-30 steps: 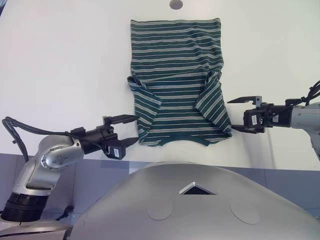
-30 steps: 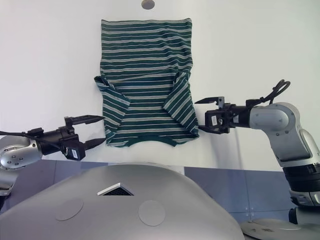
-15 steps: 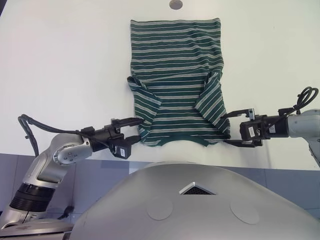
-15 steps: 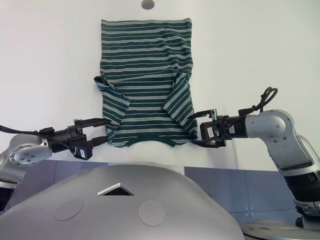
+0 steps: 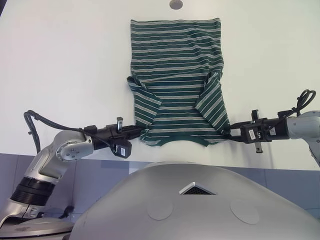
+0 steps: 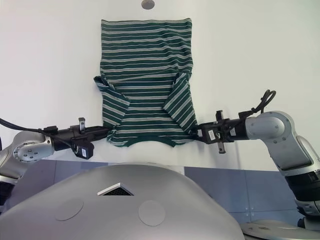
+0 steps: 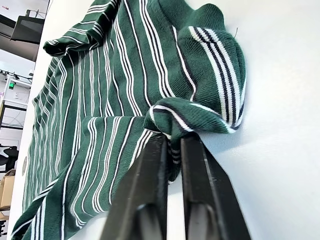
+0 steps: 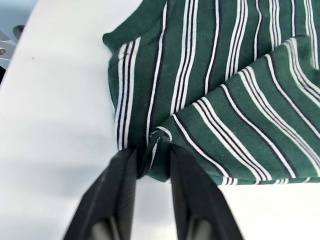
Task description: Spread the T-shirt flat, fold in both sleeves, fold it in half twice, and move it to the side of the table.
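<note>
A dark green T-shirt (image 5: 175, 65) with white stripes lies flat on the white table (image 5: 65, 75), both sleeves folded in over its body. My left gripper (image 5: 140, 132) is shut on the shirt's near left corner, and the wrist view shows the cloth (image 7: 195, 112) bunched between the black fingers (image 7: 150, 180). At the near right corner my right gripper (image 5: 226, 132) is shut on the fabric (image 8: 150, 145), its fingers (image 8: 120, 185) pinching the shoulder edge. Both grippers sit low at the table surface near the front edge.
A small grey round disc (image 5: 176, 4) sits on the table just beyond the shirt's far edge. Bare white tabletop extends left (image 5: 60, 60) and right (image 5: 275, 55) of the shirt. The table's front edge (image 5: 75, 156) runs just behind both grippers.
Both grippers moved inward to the shirt's near corners and went from open to shut on the fabric. The shirt itself has barely shifted.
</note>
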`<state>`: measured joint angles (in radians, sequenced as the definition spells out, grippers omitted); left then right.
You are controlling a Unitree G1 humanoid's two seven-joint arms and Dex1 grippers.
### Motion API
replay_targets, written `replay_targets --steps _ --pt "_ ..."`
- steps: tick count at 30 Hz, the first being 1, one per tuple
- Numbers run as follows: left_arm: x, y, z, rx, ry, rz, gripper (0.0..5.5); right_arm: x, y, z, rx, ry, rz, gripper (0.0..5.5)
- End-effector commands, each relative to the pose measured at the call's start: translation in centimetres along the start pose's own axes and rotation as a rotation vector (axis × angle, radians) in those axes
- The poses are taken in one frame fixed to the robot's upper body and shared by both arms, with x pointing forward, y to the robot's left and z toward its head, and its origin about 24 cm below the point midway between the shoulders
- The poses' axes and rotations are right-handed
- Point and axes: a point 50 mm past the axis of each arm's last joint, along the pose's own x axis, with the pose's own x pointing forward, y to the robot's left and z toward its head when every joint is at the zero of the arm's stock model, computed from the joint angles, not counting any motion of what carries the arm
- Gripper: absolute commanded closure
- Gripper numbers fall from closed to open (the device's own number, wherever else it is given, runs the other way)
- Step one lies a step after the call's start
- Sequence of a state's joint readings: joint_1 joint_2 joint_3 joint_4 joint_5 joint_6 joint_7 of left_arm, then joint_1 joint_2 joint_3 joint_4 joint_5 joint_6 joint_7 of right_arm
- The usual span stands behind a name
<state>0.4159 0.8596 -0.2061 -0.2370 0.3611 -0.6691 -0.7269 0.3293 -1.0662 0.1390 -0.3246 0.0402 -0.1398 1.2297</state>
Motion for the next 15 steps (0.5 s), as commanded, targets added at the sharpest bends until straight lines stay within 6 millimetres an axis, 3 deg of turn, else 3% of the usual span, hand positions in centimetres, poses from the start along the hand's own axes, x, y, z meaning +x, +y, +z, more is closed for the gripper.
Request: replay_targets --steps 1,3,9,15 --pt "0.3 0.0 -0.1 -0.020 0.004 -0.009 5.50 -0.1 0.2 -0.3 0.026 -0.006 0.039 5.10" --pt "0.3 -0.1 0.6 -0.052 -0.018 0.006 5.50 -0.5 0.5 -0.3 0.041 -0.018 0.064 5.45" --pt "-0.6 -1.5 4.8 -0.171 -0.078 0.022 5.50 -2.4 2.3 0.4 0.083 -0.044 0.170 5.45" --pt "-2.1 -1.5 5.5 -0.247 -0.039 0.011 5.50 -3.2 1.8 1.1 0.094 -0.062 0.158 5.45"
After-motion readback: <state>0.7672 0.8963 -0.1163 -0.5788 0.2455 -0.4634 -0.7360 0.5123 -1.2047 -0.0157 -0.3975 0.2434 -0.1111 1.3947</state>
